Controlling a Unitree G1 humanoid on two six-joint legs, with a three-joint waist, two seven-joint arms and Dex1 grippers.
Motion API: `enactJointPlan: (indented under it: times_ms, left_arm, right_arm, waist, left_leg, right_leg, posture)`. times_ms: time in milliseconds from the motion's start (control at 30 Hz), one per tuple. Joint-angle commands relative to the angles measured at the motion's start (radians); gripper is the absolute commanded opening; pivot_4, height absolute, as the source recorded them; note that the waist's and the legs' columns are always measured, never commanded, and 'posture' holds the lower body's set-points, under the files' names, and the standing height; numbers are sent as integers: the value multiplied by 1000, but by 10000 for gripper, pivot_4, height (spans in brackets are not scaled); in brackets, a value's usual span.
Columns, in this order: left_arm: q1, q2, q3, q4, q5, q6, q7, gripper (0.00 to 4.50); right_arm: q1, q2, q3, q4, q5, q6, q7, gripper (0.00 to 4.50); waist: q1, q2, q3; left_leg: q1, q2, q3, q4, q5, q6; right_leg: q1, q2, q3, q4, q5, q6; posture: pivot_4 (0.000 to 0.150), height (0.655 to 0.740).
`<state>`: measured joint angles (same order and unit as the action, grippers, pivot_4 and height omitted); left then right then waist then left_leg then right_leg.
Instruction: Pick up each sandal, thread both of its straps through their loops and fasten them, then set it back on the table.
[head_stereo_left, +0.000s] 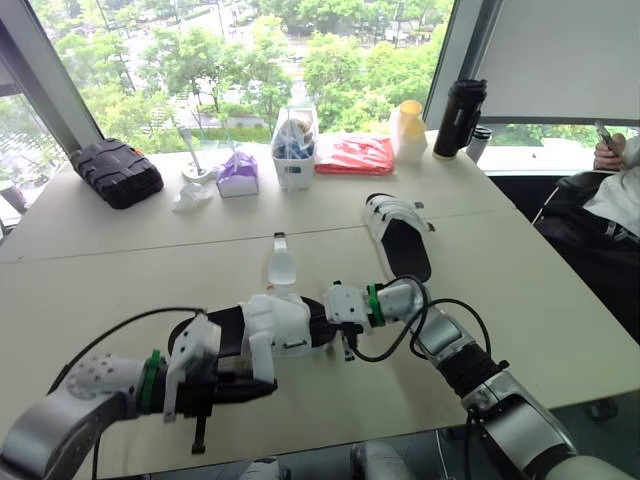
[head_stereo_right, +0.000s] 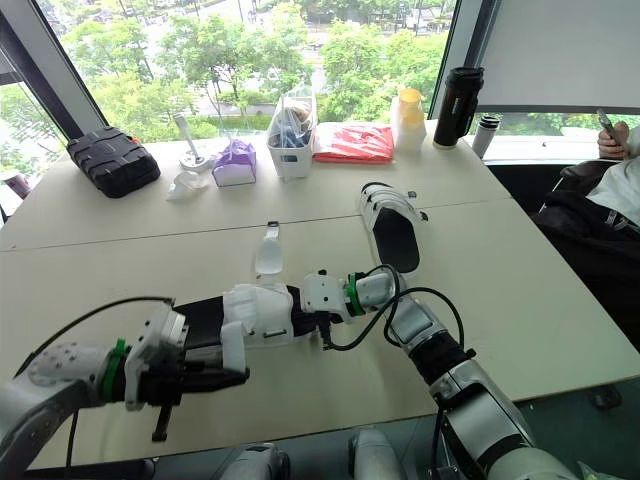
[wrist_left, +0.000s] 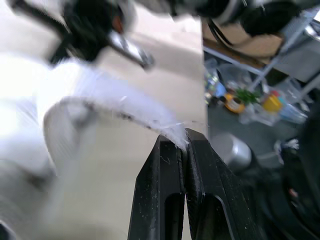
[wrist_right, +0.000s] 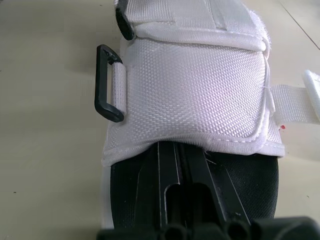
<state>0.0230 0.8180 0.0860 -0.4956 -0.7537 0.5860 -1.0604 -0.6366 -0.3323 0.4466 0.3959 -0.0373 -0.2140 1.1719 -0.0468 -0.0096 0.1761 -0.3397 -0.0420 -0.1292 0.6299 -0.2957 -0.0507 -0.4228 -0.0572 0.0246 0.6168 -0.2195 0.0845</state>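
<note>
The near sandal (head_stereo_left: 285, 325) sits at the front of the table (head_stereo_left: 560, 320), strung between the two arms. The far sandal (head_stereo_left: 400, 240) lies flat further back on the right, well apart. The left gripper (wrist_left: 183, 142) is clenched on the frayed tip of a white strap (wrist_left: 115, 97) and holds it out from the shoe, I'd judge so the end can be steered toward a loop. The right gripper (wrist_right: 181, 150) comes in from the other end, its fingers pressed together right at the hem of the white mesh panel (wrist_right: 195, 85). It seems to be pinching that hem against the black footbed to brace the sandal, though the tips vanish under the cloth, so I can't be sure what they have. One black loop (wrist_right: 107, 82) stands empty at the panel's side, and a second strap (wrist_right: 295, 102) is cut off by the edge of the right wrist view. Seen from the head, the left hand covers its end of the shoe, and the pinched strap is smeared in the left wrist view, so which loop it belongs to is beyond me
</note>
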Motion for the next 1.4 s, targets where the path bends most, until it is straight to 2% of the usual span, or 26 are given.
enactJointPlan:
  times_ms: [33,233,333,567,667,833,967,1100,1300,1400]
  left_arm:
    - [-61,-15,27,46,-12,21,40,319]
    - [-92,-66,-5,143,-16,115,109,319]
    - [-125,-127,17,184,-61,182,180,9005]
    - [-183,-221,69,233,-109,222,281,43188]
    - [-212,-263,97,254,-125,222,330,44243]
    - [-271,-332,177,281,-223,276,438,44243]
    - [-282,-343,183,302,-205,270,468,44243]
    - [-350,-374,232,409,-153,198,547,44243]
    - [-444,-327,254,516,-95,163,549,44243]
    - [-451,-284,219,538,-75,196,493,44243]
  right_arm:
    - [-1,4,27,29,-37,3,0,0]
    - [-7,3,28,41,-39,-3,-4,0]
    - [-7,2,28,40,-39,-3,-5,0]
    - [-4,-1,27,37,-43,-6,-9,0]
    - [-2,-2,27,34,-43,-5,-9,0]
    - [2,-3,27,29,-42,-2,-8,0]
    - [1,-3,28,31,-43,-2,-7,0]
    - [0,-1,26,30,-43,-2,-8,0]
    - [1,0,26,31,-46,-3,-8,0]
    - [3,0,27,29,-48,-3,-10,0]
  waist:
    - [-1,0,0]
    - [2,0,0]
    - [3,0,0]
    - [4,0,-1]
    - [5,0,-1]
    - [3,-1,-1]
    - [3,-1,-1]
    - [5,-1,-1]
    - [3,-1,-1]
    - [2,-1,-1]
  left_leg:
    - [0,0,0,0,0,0]
    - [0,1,0,0,0,0]
    - [0,1,0,1,0,0]
    - [0,1,-1,1,0,-1]
    - [0,1,-1,1,1,-1]
    - [0,1,-1,1,1,-2]
    - [0,1,-1,1,1,-2]
    - [0,1,-1,1,2,-3]
    - [0,0,-1,1,2,-4]
    - [0,0,-1,1,2,-4]
  right_leg:
    - [0,1,0,0,1,1]
    - [-1,1,0,0,1,0]
    - [-1,1,0,0,2,0]
    - [0,1,0,1,2,-1]
    - [0,1,0,1,2,-1]
    - [0,1,0,1,3,-1]
    - [0,1,0,0,3,-1]
    - [0,1,0,0,3,-1]
    - [0,1,0,0,3,-1]
    - [0,1,0,0,3,-1]
  posture:
    - [1500,7400]
    - [1500,7400]
    - [1500,7400]
    - [1500,7400]
    - [1500,7400]
    - [1500,7400]
    - [1500,7400]
    - [1500,7400]
    - [1500,7400]
    - [1500,7400]
